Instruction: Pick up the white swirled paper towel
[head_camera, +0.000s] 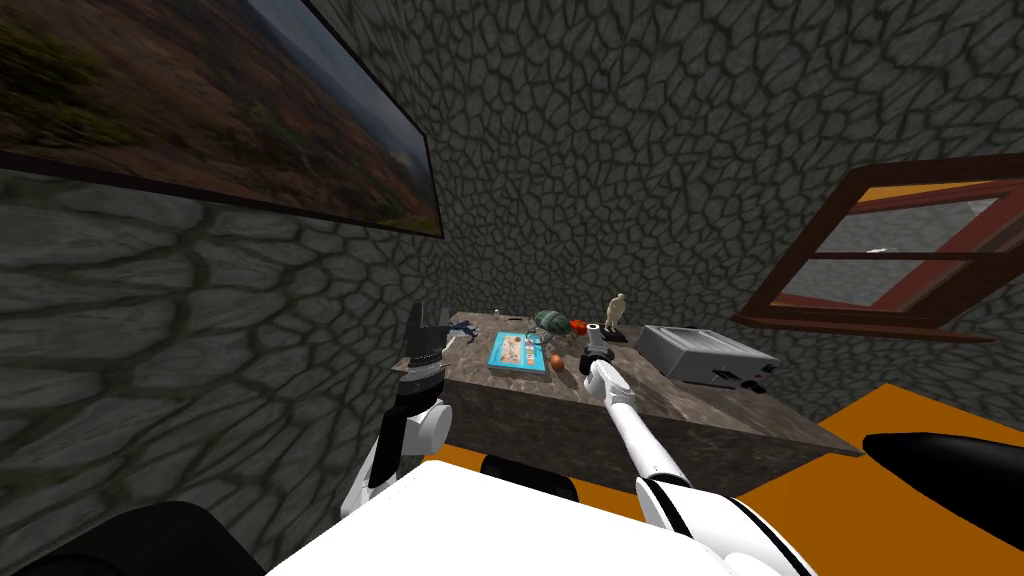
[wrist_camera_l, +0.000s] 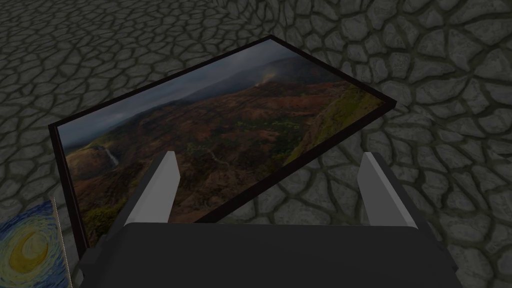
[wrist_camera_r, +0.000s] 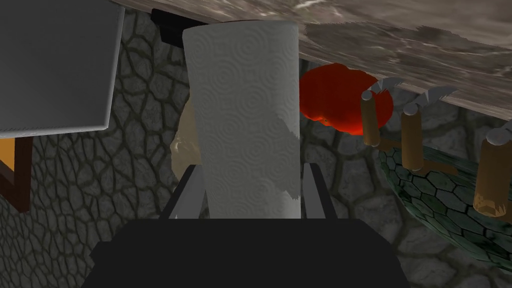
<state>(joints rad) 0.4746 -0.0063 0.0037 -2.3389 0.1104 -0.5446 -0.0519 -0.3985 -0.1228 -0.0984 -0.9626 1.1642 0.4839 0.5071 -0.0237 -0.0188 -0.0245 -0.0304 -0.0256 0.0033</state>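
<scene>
The white paper towel roll (wrist_camera_r: 245, 110), embossed with swirls, stands upright on the brown stone-patterned table (wrist_camera_r: 400, 40). My right gripper (wrist_camera_r: 250, 200) is around its upper half, with a finger pressed against each side. In the head view the roll (head_camera: 593, 329) is near the middle of the table (head_camera: 650, 405), with my right gripper (head_camera: 594, 350) reaching it from the near side. My left gripper (head_camera: 428, 318) is raised at the table's left end, its fingers open with nothing between them (wrist_camera_l: 267, 165).
A grey toaster (head_camera: 705, 356) sits to the right of the roll. A pale figurine (head_camera: 617, 310), a red object (wrist_camera_r: 335, 100) and a green hexagon-patterned thing (wrist_camera_r: 440, 200) stand just behind it. A blue tray (head_camera: 518, 352) and an orange ball (head_camera: 557, 362) lie to its left.
</scene>
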